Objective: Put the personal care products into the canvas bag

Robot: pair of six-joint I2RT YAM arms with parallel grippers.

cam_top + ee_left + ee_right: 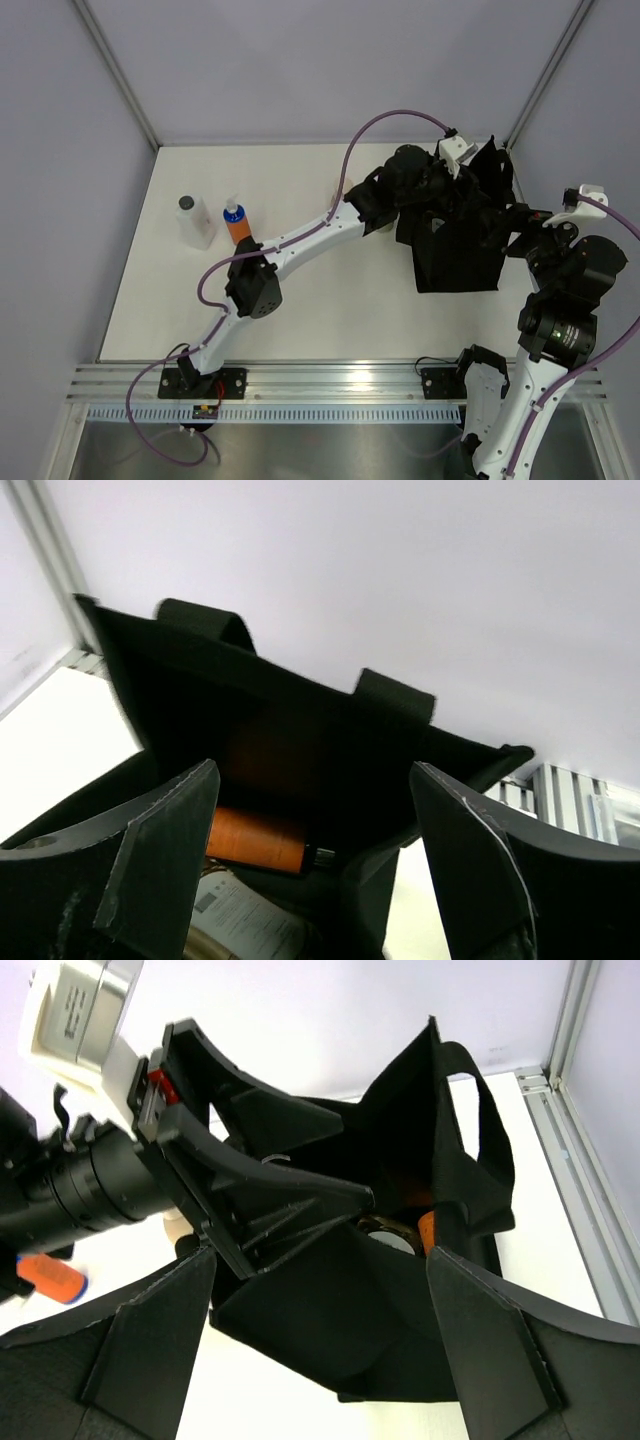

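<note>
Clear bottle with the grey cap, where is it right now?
In the top view the clear bottle stands on the left of the table, just left of an orange bottle, far from the black bag.

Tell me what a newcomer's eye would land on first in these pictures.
The black canvas bag slumps open on the right of the table, with the left arm stretched across and its open left end effector at the bag's mouth. Inside, an orange bottle lies on its side. At the far left stand a clear bottle and a blue-capped orange bottle.
</note>
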